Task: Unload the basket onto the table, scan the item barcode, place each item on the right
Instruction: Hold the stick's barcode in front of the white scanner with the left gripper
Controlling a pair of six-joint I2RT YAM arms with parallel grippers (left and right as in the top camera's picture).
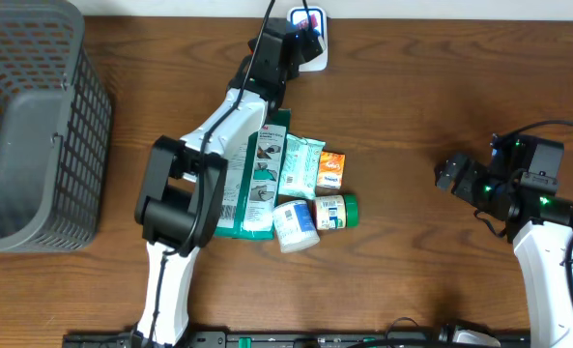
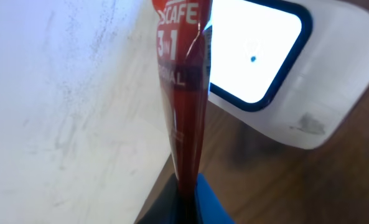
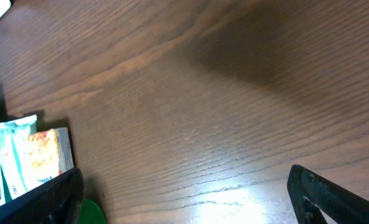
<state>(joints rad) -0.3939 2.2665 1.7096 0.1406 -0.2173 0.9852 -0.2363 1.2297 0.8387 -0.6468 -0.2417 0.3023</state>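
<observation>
A gray basket (image 1: 25,126) sits at the far left of the desk (image 1: 412,106). At upper centre the left jaws are clamped tight on a red coffee sachet (image 2: 187,93), which stands on end just beside the lit window of the white scanner (image 2: 259,59). In mid-frame lie a green package (image 1: 257,184) and a white tub (image 1: 296,227). At right, the right jaws gape wide, holding nothing.
</observation>
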